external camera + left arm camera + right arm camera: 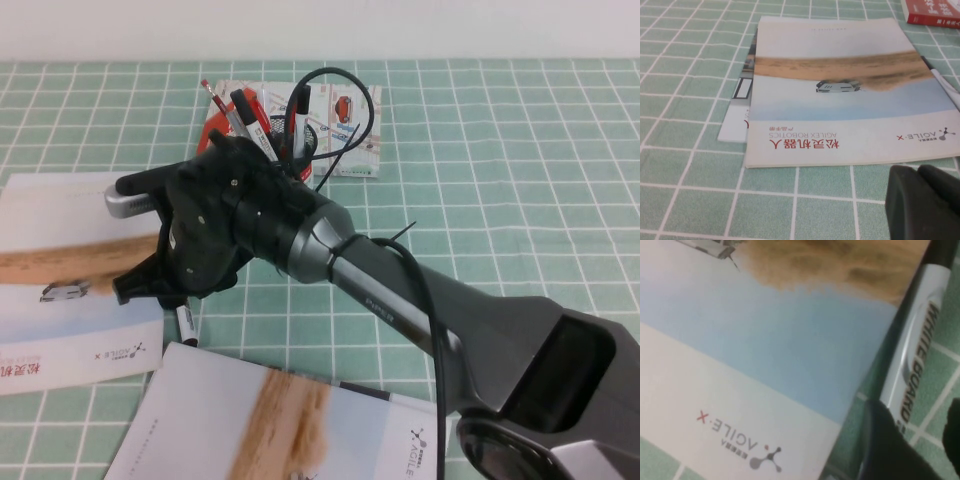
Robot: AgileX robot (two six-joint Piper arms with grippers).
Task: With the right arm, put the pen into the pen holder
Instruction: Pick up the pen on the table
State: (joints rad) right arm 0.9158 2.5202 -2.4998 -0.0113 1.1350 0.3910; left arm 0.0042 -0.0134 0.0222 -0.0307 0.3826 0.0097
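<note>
The pen (pixel 917 350), a white barrel printed WHITE BOARD, lies on the green checked cloth along the edge of a brochure. In the high view only its dark end (pixel 186 327) and a short stretch of the white barrel show below the right arm's wrist. My right gripper (pixel 922 440) is open and low over the pen, one finger (pixel 885 450) overlapping the barrel's lower part, the other at the frame edge. In the high view that gripper (pixel 165 285) reaches across to the left. The black mesh pen holder (pixel 300 140) stands at the back with several markers in it. My left gripper (pixel 917 172) hovers by a brochure, fingers together.
One brochure (pixel 60 260) lies at the left beside the pen, another (pixel 280 420) at the front. Printed cards (pixel 350 130) and a red packet (pixel 935 12) lie by the holder. A loose black cable (pixel 350 110) loops from the right arm near the holder.
</note>
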